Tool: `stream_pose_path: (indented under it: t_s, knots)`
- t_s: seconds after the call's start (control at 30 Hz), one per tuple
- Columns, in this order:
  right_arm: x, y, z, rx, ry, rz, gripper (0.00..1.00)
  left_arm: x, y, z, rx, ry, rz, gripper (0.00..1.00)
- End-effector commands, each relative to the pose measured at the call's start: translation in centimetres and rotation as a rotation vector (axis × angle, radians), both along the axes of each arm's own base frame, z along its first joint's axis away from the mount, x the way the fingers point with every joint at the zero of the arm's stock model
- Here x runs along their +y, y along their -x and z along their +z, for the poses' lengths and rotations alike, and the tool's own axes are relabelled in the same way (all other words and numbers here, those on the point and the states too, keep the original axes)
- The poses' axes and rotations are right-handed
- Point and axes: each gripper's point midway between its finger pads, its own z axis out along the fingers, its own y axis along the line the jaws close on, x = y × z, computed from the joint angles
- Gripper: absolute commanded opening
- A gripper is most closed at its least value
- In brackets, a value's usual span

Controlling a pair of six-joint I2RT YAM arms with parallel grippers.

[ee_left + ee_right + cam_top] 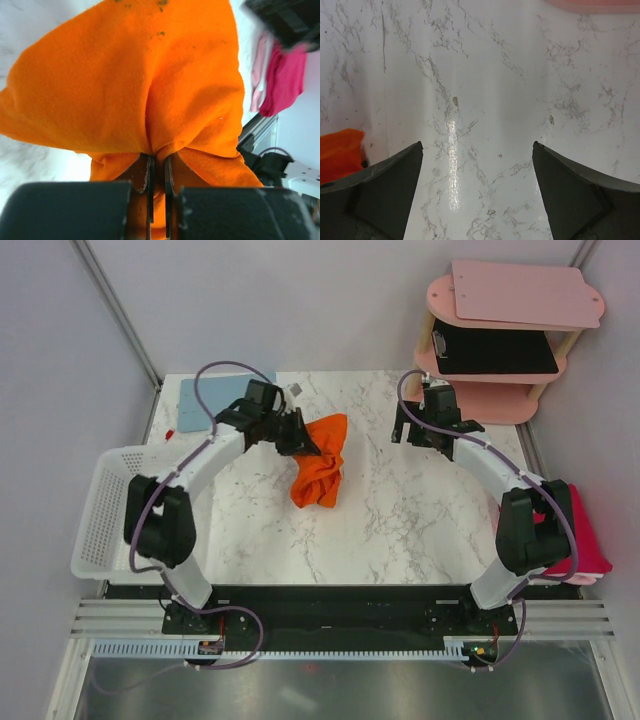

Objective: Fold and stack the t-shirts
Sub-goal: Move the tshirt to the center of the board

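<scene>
Far left: white lattice basket (100, 502), long side running far-to-near, hanging off the table's left edge; grid floor showing along its length, L arm's dark elbow overhanging the near-right corner

Behind it, back-left on the marble table (400, 530): light-blue clipboard (195, 400) lying flat, partly under the L arm's cable

Next right: L gripper (312, 445) clamped tight on the orange t-shirt (318, 478). In L wrist view, finger blades nearly meeting w/ a pinch of orange cloth between them, fabric ballooning away from the tips. Shirt bunched, not spread: middle pinched at the gripper, rest crumpled toward the far and near sides, left of table centre. Long axis approx far-to-near, near end drifting slightly left. Collar & sleeves not distinguishable in the bunch

Right of centre: R gripper (418, 432), jaws spread wide, holding nothing, over bare marble, well apart from the shirt. R wrist view: two dark fingertips either side of veined tabletop, scrap of orange at left edge

Back-right: pink shelf unit (500, 408); pale pink board (525, 295) laid on top tier, black flat item (495, 348) on tier below

Far right, past the table edge, beside R arm's elbow: magenta t-shirt (592, 540), heaped on a paler pink layer (572, 580), partly hidden by the arm, long axis approx far-to-near. Lettering anywhere: too small to read
</scene>
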Motion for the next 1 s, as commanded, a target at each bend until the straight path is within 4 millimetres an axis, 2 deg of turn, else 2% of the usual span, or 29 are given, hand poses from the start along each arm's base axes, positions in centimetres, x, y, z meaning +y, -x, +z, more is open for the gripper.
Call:
stream_pose_path:
  t_s: [0.0, 0.07, 0.13, 0.2, 0.3, 0.37, 0.5, 0.53, 0.6, 0.67, 0.73, 0.77, 0.8, 0.97]
  knots:
    - [-0.8, 0.4, 2.2, -0.047, 0.003, -0.013, 0.98, -7.1, 0.1, -3.1, 0.063, 0.061, -0.118, 0.02]
    - [-0.1, 0.9, 1.9, -0.034, -0.028, 0.017, 0.98, -9.3, 0.2, -3.6, 0.069, 0.053, -0.139, 0.02]
    - [0.9, 1.6, 1.4, -0.014, -0.072, 0.058, 0.98, -9.9, -0.3, -5.1, 0.087, 0.036, -0.127, 0.02]
    - [2.1, 2.5, 0.6, 0.009, -0.122, 0.108, 0.98, -9.5, -1.0, -5.7, 0.075, 0.008, -0.088, 0.02]
    - [4.0, 3.8, -0.2, 0.035, -0.199, 0.174, 0.98, -7.4, -2.7, -6.1, 0.03, -0.061, 0.003, 0.02]
    - [5.2, 5.0, -1.2, 0.06, -0.225, 0.206, 0.98, -5.2, -4.2, -6.2, 0.034, -0.072, 0.081, 0.02]
    - [8.5, 6.6, -1.5, 0.073, -0.289, 0.311, 0.98, -1.2, -6.6, -6.8, 0.059, -0.076, 0.191, 0.02]
    - [9.2, 7.0, -1.6, 0.076, -0.298, 0.33, 0.98, 0.1, -7.1, -7.1, 0.074, -0.073, 0.22, 0.16]
    - [11.2, 7.7, -1.9, 0.074, -0.326, 0.369, 0.98, 1.9, -7.6, -8.1, 0.104, -0.09, 0.261, 0.28]
    - [13.4, 8.6, -2.0, 0.08, -0.368, 0.418, 0.98, 3.1, -7.6, -8.7, 0.116, -0.109, 0.294, 0.56]
    - [14.9, 9.3, -2.8, 0.104, -0.393, 0.444, 0.98, 3.9, -7.3, -9.4, 0.125, -0.127, 0.307, 0.85]
    - [16.2, 9.4, -2.5, 0.086, -0.416, 0.467, 0.98, 4.0, -7.2, -9.1, 0.116, -0.128, 0.306, 0.87]
    - [16.8, 9.6, -3.0, 0.098, -0.421, 0.473, 0.98, 4.1, -7.0, -9.2, 0.117, -0.133, 0.307, 0.98]
    - [19.1, 8.8, -4.1, 0.091, -0.451, 0.471, 0.98, 4.7, -6.5, -8.4, 0.093, -0.143, 0.315, 1.0]
